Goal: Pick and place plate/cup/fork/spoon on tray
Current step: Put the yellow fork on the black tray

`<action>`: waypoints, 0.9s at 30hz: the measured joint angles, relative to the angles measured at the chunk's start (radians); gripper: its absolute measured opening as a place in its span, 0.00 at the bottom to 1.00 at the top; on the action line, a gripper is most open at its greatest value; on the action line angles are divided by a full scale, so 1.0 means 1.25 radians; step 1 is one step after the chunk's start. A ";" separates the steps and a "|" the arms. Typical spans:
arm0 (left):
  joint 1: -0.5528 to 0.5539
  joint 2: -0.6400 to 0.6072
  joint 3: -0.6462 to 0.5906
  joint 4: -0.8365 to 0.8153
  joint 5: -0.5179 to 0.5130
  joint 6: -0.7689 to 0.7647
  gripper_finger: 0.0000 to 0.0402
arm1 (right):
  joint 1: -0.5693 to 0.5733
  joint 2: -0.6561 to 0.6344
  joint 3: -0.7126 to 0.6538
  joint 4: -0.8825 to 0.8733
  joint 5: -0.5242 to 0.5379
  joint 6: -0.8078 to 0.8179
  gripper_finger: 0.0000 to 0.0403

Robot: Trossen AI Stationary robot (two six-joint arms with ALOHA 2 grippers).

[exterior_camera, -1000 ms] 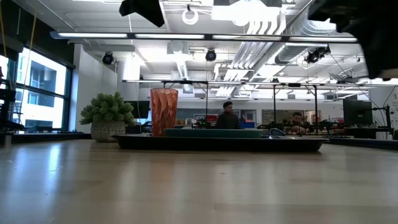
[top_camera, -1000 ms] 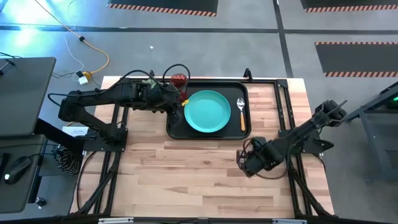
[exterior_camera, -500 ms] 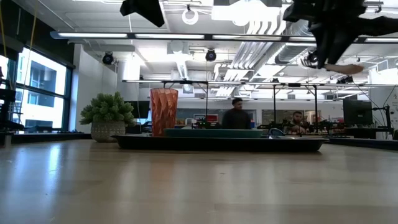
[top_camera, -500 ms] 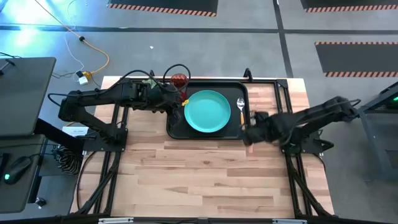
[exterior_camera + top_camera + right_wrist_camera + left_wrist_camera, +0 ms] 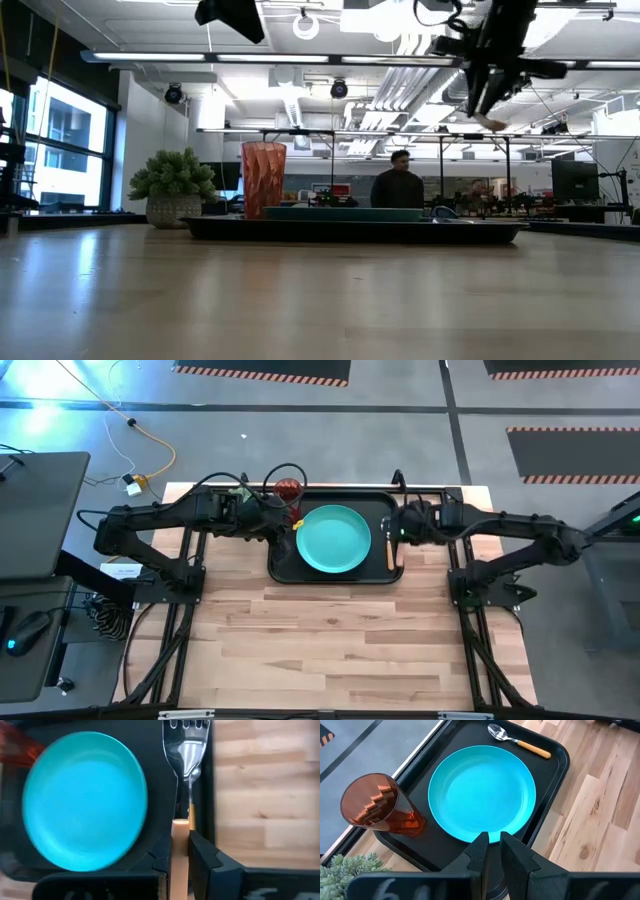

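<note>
The black tray [image 5: 285,565] lies at the table's far middle. On it lie the teal plate [image 5: 334,539] and the orange-handled spoon [image 5: 389,550], and the red cup [image 5: 289,488] stands at its far left corner. My right gripper [image 5: 397,530] hovers over the tray's right side, above the spoon, shut on the fork [image 5: 187,750]. My left gripper [image 5: 492,847] is shut and empty above the tray's left part, beside the plate's left edge [image 5: 470,837]. My right gripper pinches the fork's orange handle [image 5: 180,827] between its two fingers. The fork runs forward along the fingers, with the silver tines [image 5: 189,727] pointing away from the wrist. The fork is lifted clear above the tray [image 5: 160,820], over the spoon.
A green spiky plant [image 5: 172,185] stands on the table just left of the tray. People show in the room beyond the table [image 5: 398,185]. Bare wood lies across the near half of the table [image 5: 320,640].
My right gripper has risen from the table's near right part and gone toward the far edge, carrying the fork, until it is over the tray's right side. The left arm has kept still.
</note>
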 joint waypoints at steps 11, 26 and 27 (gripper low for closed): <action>0.000 0.000 0.000 0.000 0.000 0.003 0.10 | -0.192 0.000 0.000 0.230 -0.074 -0.233 0.05; 0.000 0.000 0.000 0.000 0.000 0.002 0.10 | -0.321 0.000 0.000 0.367 -0.193 -0.392 0.05; 0.000 0.000 0.000 0.000 0.000 0.002 0.10 | -0.324 0.001 0.003 0.364 -0.199 -0.400 0.05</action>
